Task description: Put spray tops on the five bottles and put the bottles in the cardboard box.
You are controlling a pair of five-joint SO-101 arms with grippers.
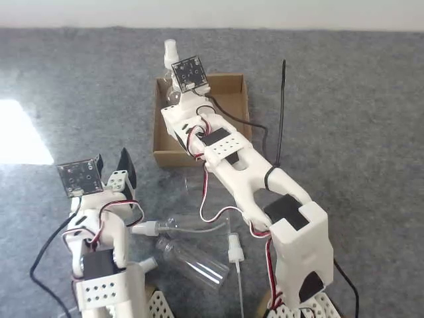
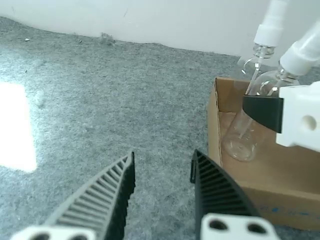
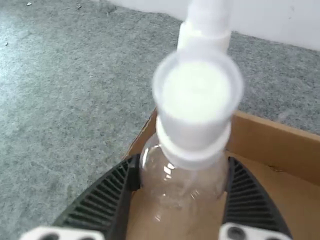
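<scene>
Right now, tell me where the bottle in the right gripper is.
The bottle is in the right gripper, at the far left corner of the cardboard box in the high view, beside a second bottle standing inside.

A grey, felt-like carpet (image 1: 358, 93) covers the whole surface, speckled and slightly fuzzy. Along the far edge it meets a plain white wall (image 1: 298, 13). On the left a bright patch of light (image 1: 20, 132) glares off the carpet. A tuft of lint (image 2: 106, 38) sits at the wall's foot.
</scene>
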